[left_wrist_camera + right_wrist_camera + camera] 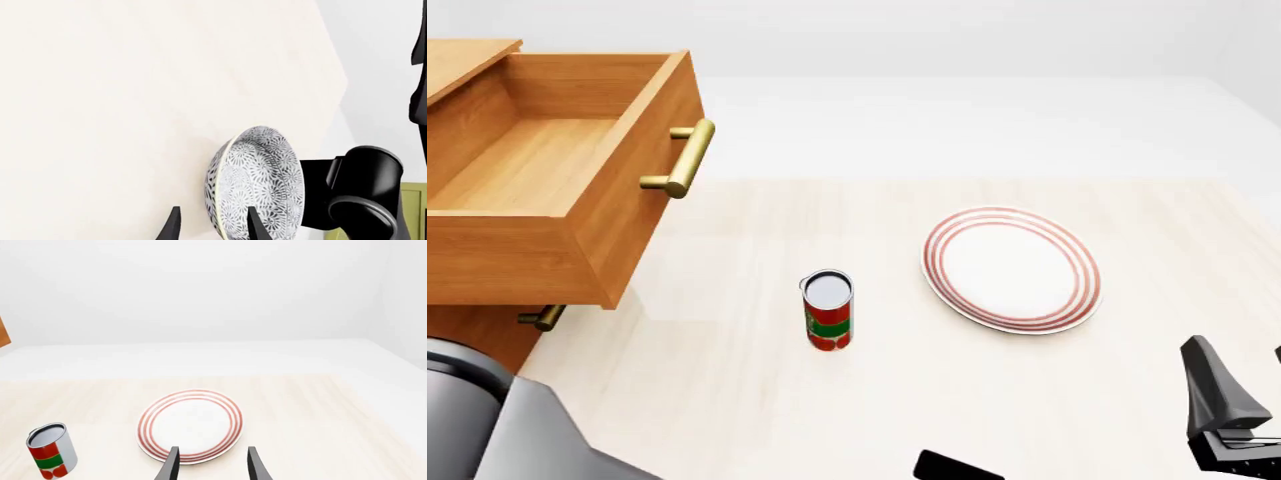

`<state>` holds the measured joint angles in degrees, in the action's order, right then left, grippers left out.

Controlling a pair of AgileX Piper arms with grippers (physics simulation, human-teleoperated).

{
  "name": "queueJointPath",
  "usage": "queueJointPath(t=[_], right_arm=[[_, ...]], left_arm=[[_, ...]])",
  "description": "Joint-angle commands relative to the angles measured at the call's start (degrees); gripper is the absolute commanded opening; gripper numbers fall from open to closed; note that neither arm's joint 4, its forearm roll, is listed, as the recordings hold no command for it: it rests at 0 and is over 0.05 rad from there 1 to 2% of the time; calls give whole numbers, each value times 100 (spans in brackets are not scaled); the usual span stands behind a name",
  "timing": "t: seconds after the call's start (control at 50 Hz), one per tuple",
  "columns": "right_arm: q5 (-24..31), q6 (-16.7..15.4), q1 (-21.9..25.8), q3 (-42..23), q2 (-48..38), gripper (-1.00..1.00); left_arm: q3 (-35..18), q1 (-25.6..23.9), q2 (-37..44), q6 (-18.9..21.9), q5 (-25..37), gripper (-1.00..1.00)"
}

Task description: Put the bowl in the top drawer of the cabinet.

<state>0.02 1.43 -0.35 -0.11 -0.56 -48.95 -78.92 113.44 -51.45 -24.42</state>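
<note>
Bowl (257,182) sits just beyond the open left claw (212,225), one fingertip overlapping it.

glossy black arms, pointed black gripper (210,463) fingers

One bowl (257,182), one plate (1012,268), one can (827,310)

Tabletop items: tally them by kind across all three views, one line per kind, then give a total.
Bowl: 1, speckled, seen only in the left wrist view
Plate: 1, white with red rings
Can: 1, red and green, upright
Cabinet: 1, its top drawer pulled open
Total: 4
</note>
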Motion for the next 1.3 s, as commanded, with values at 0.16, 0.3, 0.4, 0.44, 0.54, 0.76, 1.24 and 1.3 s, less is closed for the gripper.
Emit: queueJointPath(t=[0.16,0.3,0.4,0.44,0.54,0.76,1.24,1.3], right_arm=[[-14,2,-17,3,-12,100],[-14,2,-18,3,-12,100],[-10,2,-18,2,-9,100],[-6,2,-18,1,-5,100],[-1,2,-19,1,-1,100],[-1,2,-19,1,-2,100],[25,-4,-19,7,32,100],[29,-3,-19,8,37,100]], left_arm=[[-68,81,145,-65,-45,-100],[-29,163,54,-20,16,-100],[23,227,-72,12,82,-100],[39,242,-118,26,106,-100],[92,260,-271,55,168,-100],[230,359,-726,161,376,-100],[543,715,-1729,447,807,-100],[541,758,-1851,495,890,-100]])
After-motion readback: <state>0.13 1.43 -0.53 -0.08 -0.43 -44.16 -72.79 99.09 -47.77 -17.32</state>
